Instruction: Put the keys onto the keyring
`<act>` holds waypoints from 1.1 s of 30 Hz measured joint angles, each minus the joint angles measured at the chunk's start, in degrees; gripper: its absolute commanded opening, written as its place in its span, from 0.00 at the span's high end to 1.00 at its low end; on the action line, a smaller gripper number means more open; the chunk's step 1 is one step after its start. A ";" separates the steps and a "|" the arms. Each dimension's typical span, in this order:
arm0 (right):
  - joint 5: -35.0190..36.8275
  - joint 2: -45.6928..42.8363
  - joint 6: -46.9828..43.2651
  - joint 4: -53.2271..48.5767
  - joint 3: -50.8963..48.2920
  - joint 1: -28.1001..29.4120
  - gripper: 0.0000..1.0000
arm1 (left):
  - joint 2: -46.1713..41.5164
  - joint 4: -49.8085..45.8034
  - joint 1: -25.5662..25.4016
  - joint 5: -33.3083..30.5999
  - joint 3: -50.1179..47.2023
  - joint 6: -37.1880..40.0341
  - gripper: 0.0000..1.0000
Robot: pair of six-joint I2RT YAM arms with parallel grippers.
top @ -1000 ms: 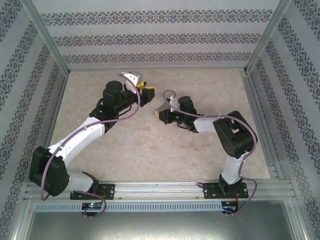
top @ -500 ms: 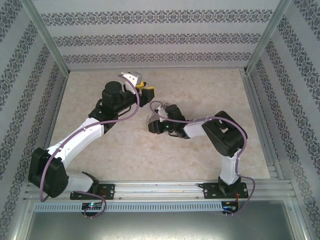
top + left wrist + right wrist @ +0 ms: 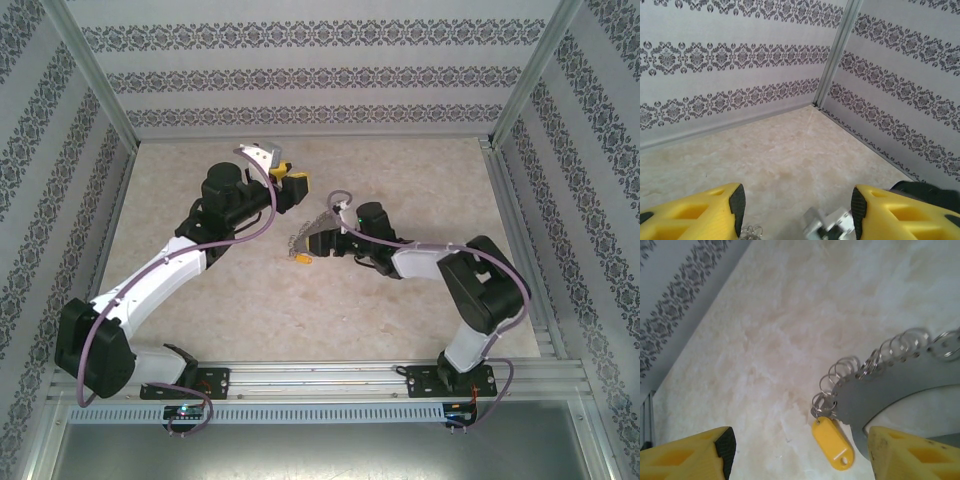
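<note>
The keyring (image 3: 890, 390) is a flat dark grey curved loop with small wire rings along one edge, lying on the tabletop. The key (image 3: 833, 442) is a yellow plastic tag and hangs from the end ring, flat on the table. My right gripper (image 3: 800, 445) is open just above them; the key lies between its fingers, nearer the right-hand one, which covers the keyring's near end. From above, the keyring (image 3: 318, 222) and key (image 3: 300, 258) sit just ahead of the right gripper (image 3: 315, 243). My left gripper (image 3: 290, 183) hovers open behind them, with nothing between its fingers (image 3: 735, 205).
The beige marbled tabletop (image 3: 250, 290) is boxed in by patterned walls (image 3: 320, 80) with aluminium posts. A blurred pale metal piece (image 3: 832, 225) and a few wire rings (image 3: 752, 232) show low in the left wrist view. Both arm bases sit on the rail (image 3: 320, 380) at the near edge.
My right gripper has gone from shut to open. The keyring with the key now lies free on the table in front of it. The left arm has barely moved.
</note>
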 measured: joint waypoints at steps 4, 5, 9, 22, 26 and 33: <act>-0.02 -6.29 -0.04 0.02 -2.73 -2.01 0.29 | -0.66 0.00 0.00 0.00 0.00 -0.59 0.31; -0.02 -7.56 -0.07 -0.09 -3.39 -2.58 0.28 | -0.76 0.00 0.00 0.00 0.00 -0.90 0.26; 0.04 -13.92 -0.50 -1.36 -6.58 -7.19 0.19 | -1.88 0.02 0.00 -0.22 -0.35 -1.66 0.00; 25.46 -34.07 -5.70 -8.50 -10.62 -18.78 0.02 | -15.39 2.10 0.15 -19.23 -18.14 8.20 0.00; 34.67 -32.50 -10.32 -7.63 -11.43 -20.26 0.02 | -17.81 3.89 2.80 -26.18 -23.96 14.80 0.00; 39.69 -27.10 -15.74 -4.57 -13.44 -23.21 0.02 | -15.56 12.22 11.58 -31.63 -35.56 18.78 0.00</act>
